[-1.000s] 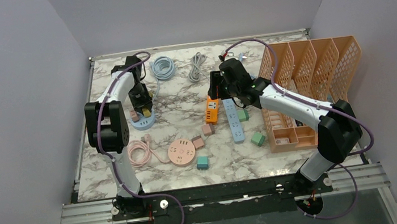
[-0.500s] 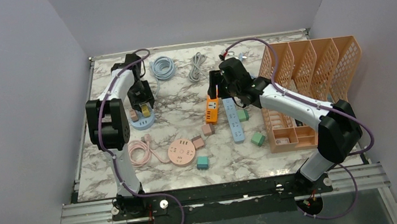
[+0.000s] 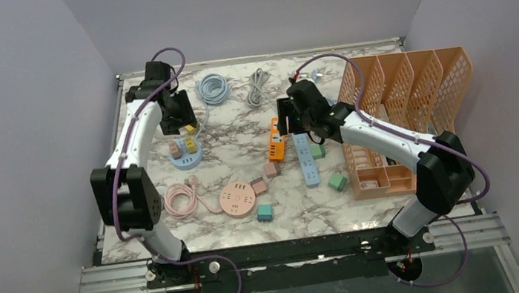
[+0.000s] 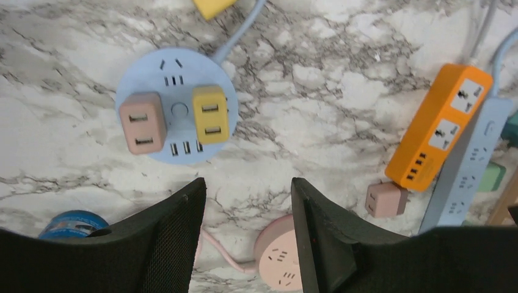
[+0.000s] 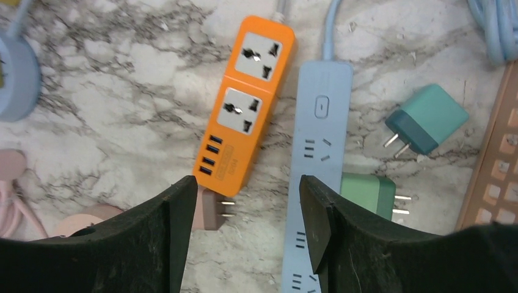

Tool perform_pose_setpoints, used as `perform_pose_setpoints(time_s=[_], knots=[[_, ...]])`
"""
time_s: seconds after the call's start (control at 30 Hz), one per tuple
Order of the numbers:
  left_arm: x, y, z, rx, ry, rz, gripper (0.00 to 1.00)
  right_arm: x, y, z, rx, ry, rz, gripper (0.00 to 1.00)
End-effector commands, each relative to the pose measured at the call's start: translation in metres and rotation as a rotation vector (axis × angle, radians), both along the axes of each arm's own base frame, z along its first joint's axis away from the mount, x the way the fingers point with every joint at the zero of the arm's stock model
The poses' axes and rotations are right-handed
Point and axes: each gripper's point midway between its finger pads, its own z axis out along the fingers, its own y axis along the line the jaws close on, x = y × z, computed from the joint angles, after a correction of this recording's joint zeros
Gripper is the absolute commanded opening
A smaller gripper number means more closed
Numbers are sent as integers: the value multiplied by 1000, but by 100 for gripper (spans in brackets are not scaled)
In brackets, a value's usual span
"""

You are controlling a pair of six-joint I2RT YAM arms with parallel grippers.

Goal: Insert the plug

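Right wrist view, item: small pink cube-shaped plastic plug (image 5: pixel 211 210). It lies loose on its side on the marble table (image 5: pixel 122 91), just beside the USB end of the orange plastic power strip (image 5: pixel 244 110), with its prongs toward the long pale-blue power strip (image 5: pixel 317 152).

Handling, as judged: light, rigid, smooth-sided, apt to skid. Grip it across the flat body sides and keep clear of the prongs.

Your right gripper (image 5: pixel 247 183): fingers wide, empty. Your left gripper (image 4: pixel 247 186): fingers apart, empty.

Four power strips (image 3: pixel 308 163) (two round), four cable bundles (image 3: pixel 213 88), one orange rack (image 3: pixel 451 85).
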Motion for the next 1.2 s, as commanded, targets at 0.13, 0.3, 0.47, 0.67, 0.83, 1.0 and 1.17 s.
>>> perform_pose_setpoints(time_s=[0.13, 0.3, 0.47, 0.67, 0.83, 1.0, 1.17], knots=[[-40, -62, 13, -253, -301, -142, 57, -36, -26, -57, -95, 178, -51, 60], [-67, -79, 11, -299, -387, -190, 57, -52, -38, -72, -118, 225, -76, 60], [-78, -78, 11, -300, -451, -206, 58, -59, -66, -78, -183, 238, -222, 59], [-76, -80, 11, -295, -463, -235, 58, -58, -96, -80, -267, 208, -379, 49], [-71, -87, 13, -293, -465, -254, 58, -52, -106, -81, -312, 188, -450, 51], [-69, -92, 15, -297, -473, -268, 58, -39, -99, -90, -287, 213, -407, 54], [-68, -95, 15, -297, -470, -283, 59, -35, -88, -104, -241, 252, -325, 62]])
